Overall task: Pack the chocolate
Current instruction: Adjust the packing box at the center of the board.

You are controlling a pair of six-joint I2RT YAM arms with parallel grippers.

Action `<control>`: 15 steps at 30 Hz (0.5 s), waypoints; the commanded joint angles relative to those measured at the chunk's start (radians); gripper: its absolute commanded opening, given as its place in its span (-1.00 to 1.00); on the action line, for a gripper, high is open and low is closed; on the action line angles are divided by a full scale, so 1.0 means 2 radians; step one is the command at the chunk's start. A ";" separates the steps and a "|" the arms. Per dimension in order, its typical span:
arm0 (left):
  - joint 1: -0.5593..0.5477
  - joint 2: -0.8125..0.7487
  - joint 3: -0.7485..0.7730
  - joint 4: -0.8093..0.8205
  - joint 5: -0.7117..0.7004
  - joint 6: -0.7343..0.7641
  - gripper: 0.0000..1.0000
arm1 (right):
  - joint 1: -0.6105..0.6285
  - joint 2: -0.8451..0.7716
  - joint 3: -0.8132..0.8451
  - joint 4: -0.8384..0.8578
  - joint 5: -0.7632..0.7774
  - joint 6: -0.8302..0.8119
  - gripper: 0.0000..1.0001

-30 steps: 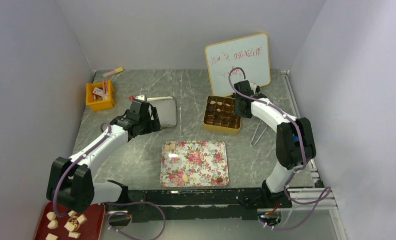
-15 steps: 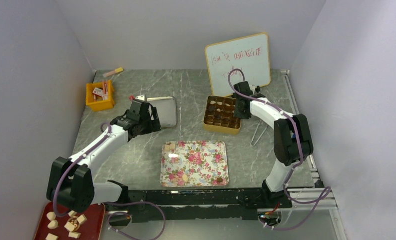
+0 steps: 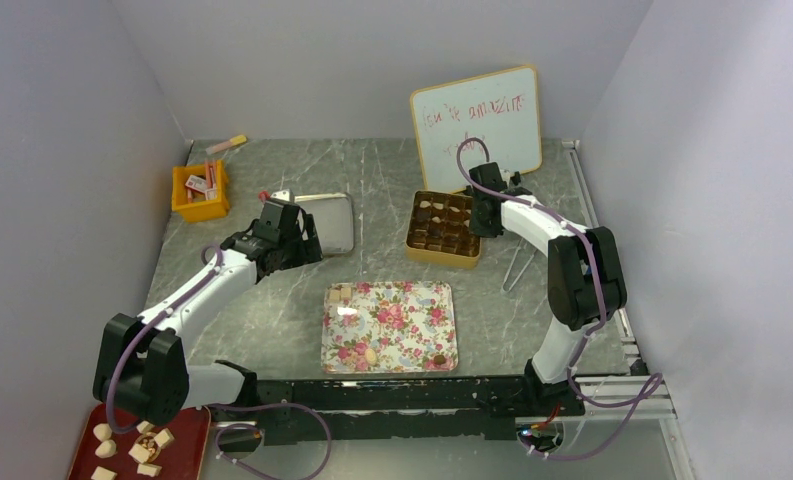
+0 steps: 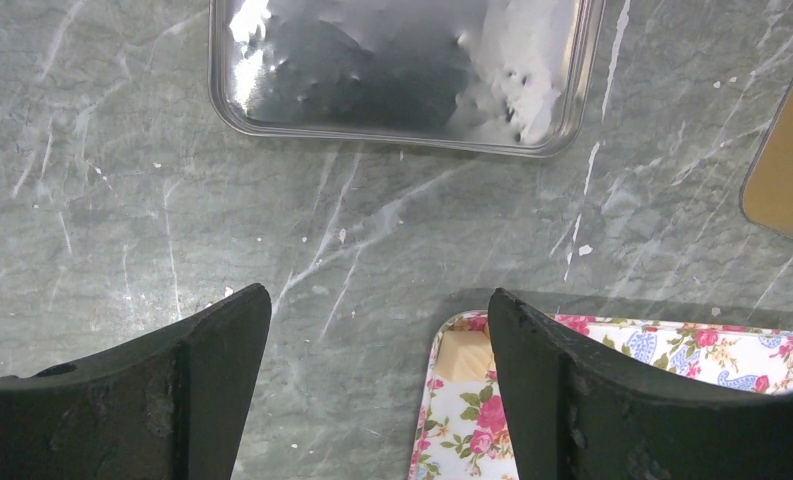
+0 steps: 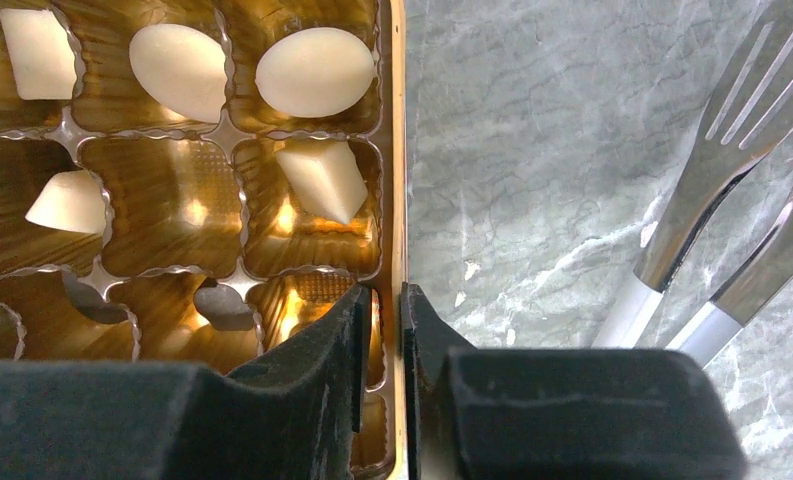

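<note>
Task is judged partly done: chocolate [image 5: 315, 72] is seated in several cells of the gold box [image 3: 444, 258] at far right, while other cells are seen bare. About 4 pieces are left on the floral tray [image 3: 402, 320] at near centre, and more are seen on the red tray [image 3: 187, 440] at the near left corner. The right gripper [image 5: 385, 300] is stretched far, pointed down, jaws part open around the box's right rim, 1 inside, 1 outside. The left gripper [image 4: 377, 300] is held spread wide, empty, above the table between the steel tray [image 4: 402, 70] and the floral tray.
</note>
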 commanded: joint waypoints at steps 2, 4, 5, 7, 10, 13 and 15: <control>0.002 -0.010 -0.001 0.015 0.005 0.002 0.69 | 0.001 -0.012 -0.002 0.028 -0.014 -0.007 -0.60; 0.002 -0.010 -0.001 0.015 0.005 0.001 0.69 | 0.002 -0.014 -0.001 0.030 -0.020 -0.010 -0.60; 0.002 -0.010 -0.001 0.016 0.005 0.002 0.69 | 0.002 -0.013 -0.001 0.030 -0.021 -0.011 -0.60; 0.002 -0.010 -0.002 0.017 0.005 0.000 0.70 | 0.005 -0.013 0.001 0.031 -0.025 -0.013 -0.60; 0.002 -0.008 -0.002 0.019 0.005 0.000 0.70 | 0.011 -0.009 0.003 0.032 -0.027 -0.015 -0.61; 0.002 -0.005 0.000 0.020 0.003 0.001 0.70 | 0.019 -0.005 0.007 0.032 -0.027 -0.018 -0.61; 0.002 -0.003 0.001 0.021 0.002 -0.001 0.70 | 0.025 -0.001 0.010 0.031 -0.026 -0.020 -0.61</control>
